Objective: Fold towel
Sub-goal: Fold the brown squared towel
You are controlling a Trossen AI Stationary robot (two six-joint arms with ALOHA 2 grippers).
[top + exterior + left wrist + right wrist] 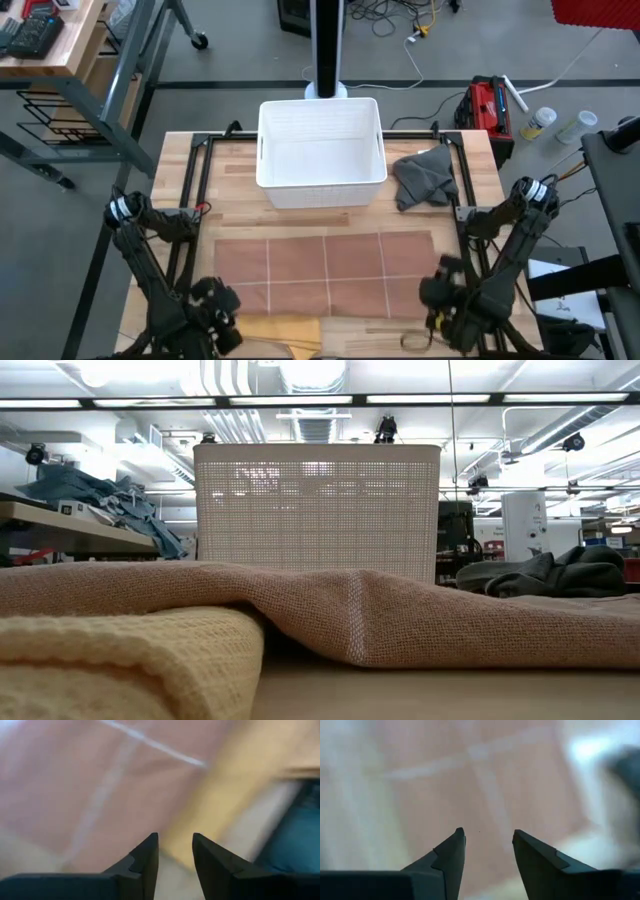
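High view shows me w/ both arms pulled to the near edge of the table [175, 160], towel [325, 272] spread flat between them.

Risks first, left to right. Yellow cloth [280, 330] sits at the near edge, just beside my left gripper [215, 318] and touching the towel's near-left hem; I judge a sloppy pinch there could take both fabrics at once, or the wrong one. Low view has the towel humped up over that cloth, so the near hem isn't flat and a shallow grab may slip off. On the right side, if the two pinches aren't level w/ each other, the fold will prob. go skewed. White basket [322, 150] stands just beyond the far hem, grey cloth [423, 175] far-right of it; carrying the edge too far could snag either.

Towel vs jaws: left gripper hangs at its near-left corner, fingers parted, nothing held. Right gripper [445, 300] hangs by the near-right corner, also spread wide and empty, towel ahead of it.
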